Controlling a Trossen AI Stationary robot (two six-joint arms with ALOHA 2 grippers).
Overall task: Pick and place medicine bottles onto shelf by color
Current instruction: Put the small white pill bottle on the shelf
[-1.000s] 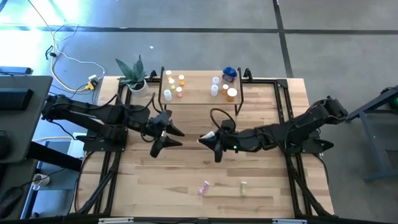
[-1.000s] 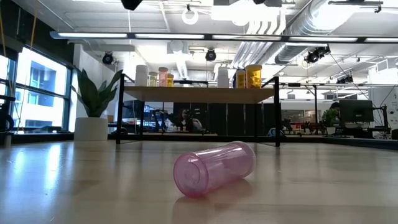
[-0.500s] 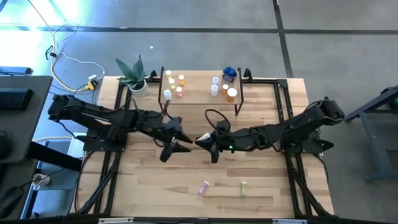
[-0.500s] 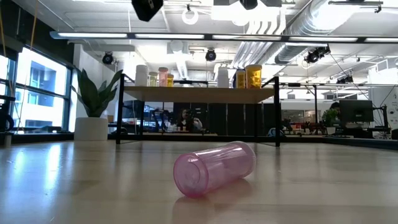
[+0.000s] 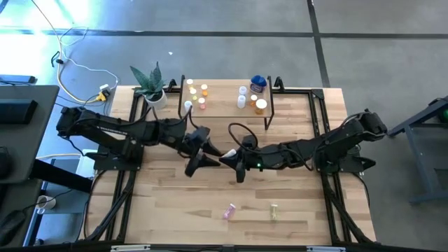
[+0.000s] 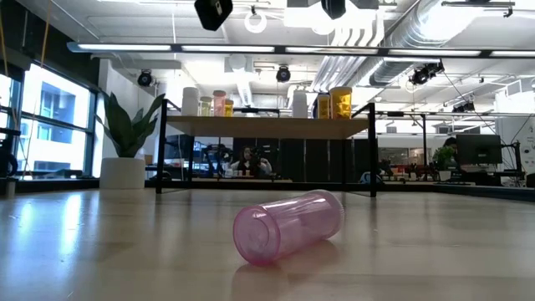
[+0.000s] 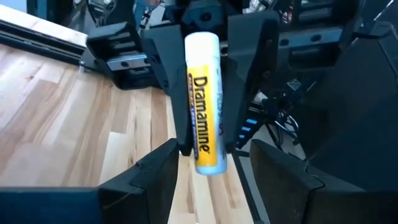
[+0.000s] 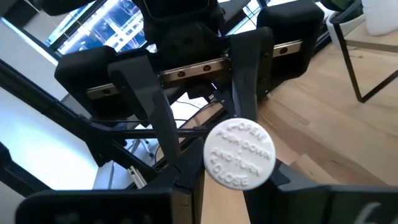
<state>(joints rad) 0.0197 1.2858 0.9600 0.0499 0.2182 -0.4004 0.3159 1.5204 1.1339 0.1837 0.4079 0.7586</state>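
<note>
Mid-bench, the right gripper (image 5: pixel 229 159) is clamped on a white-capped yellow Dramamine bottle (image 7: pixel 203 102), presenting it toward the left gripper (image 5: pixel 204 148). The left wrist view shows the bottle gripped across its body between the right jaws; the right wrist view shows its cap (image 8: pixel 240 153) facing that camera. The left jaws stand apart and hold nothing, near the bottle but not yet around it.

The shelf (image 5: pixel 224 106) at the far edge carries several bottles. A pink bottle (image 6: pixel 288 226) and a yellow-green bottle (image 5: pixel 274 210) lie on the bench (image 5: pixel 301 203) near its front edge.

Risks, as judged:
- A transfer looks likely. If the right jaws release before the left ones close, the bottle drops and rolls.
- The two grippers sit very near each other; a misjudged approach could knock them together or dislodge the bottle.
- A grip near the smooth cap could slip.
</note>
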